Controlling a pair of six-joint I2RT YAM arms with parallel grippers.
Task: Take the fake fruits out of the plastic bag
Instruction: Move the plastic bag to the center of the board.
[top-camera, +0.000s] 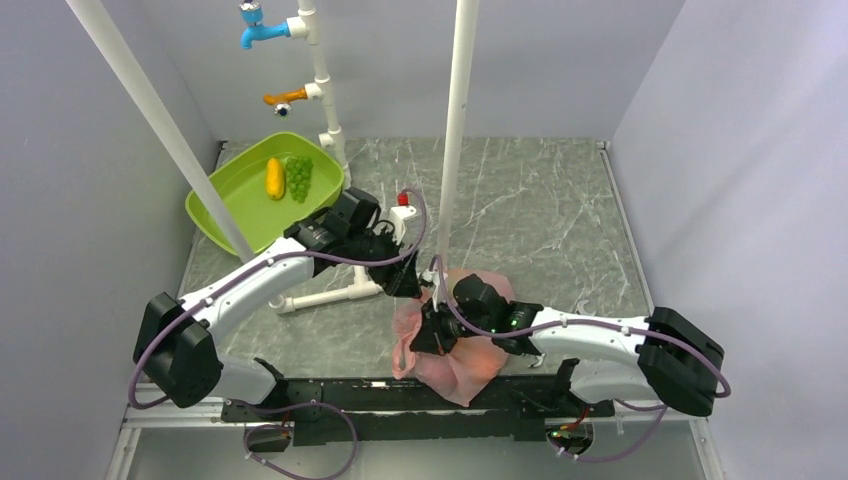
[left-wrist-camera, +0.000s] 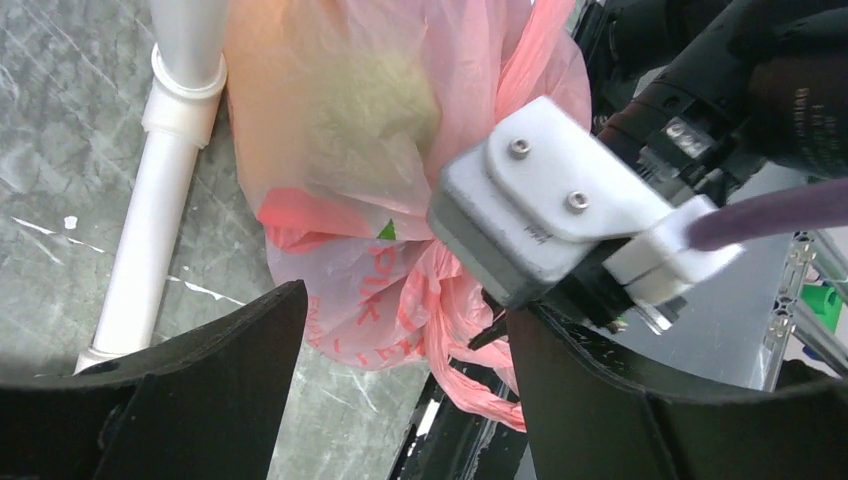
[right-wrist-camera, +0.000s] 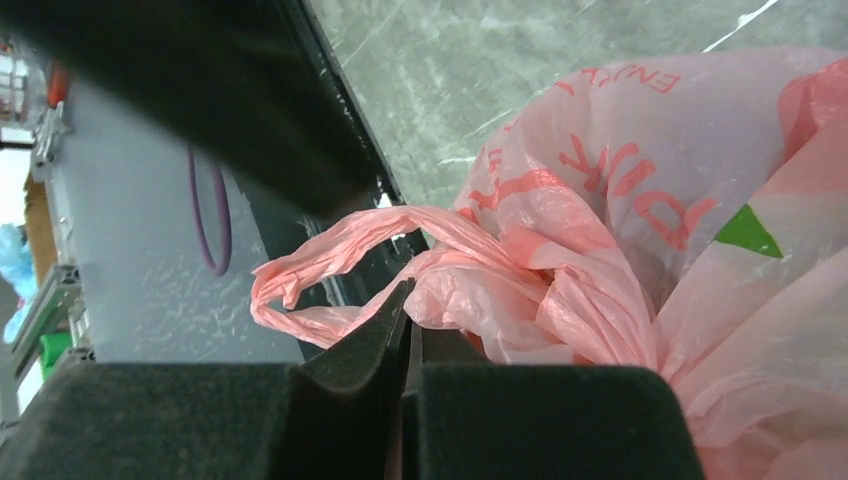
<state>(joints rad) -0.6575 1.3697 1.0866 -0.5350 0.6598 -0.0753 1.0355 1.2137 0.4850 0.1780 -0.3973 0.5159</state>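
Because the table (top-camera: 560, 200) ends just below it, the plastic bag (top-camera: 447, 372) is the item most at risk: it lies at the near edge, between the 2 arm bases, with its lower part over the dark rail (top-camera: 330, 385). A pull toward the arms could drag bag and contents off the surface. The film is thin and crinkly, so a hard tug on 1 gathered strand might stretch or tear it rather than open the mouth. The neck looks bunched shut, and a reach made before it is spread would probably only push the bag about.

The right gripper (right-wrist-camera: 410, 300) is at the bag's gathered neck, beside the loop handle. Its jaws are closed to a thin slit, and pink film appears to be caught between the tips, although the contact itself is partly hidden. The left gripper (left-wrist-camera: 405, 330) hangs just above and beyond the bag. Its jaws are spread wide and hold nothing, and the bag's body fills the gap between them in the left wrist view.

Only some of the fake fruits (top-camera: 482, 362) are inside the bag, showing only as orange and red tints through the film. They sit on the far side of the neck from the right fingertips and below the left ones, touched by neither gripper. Their count cannot be told.
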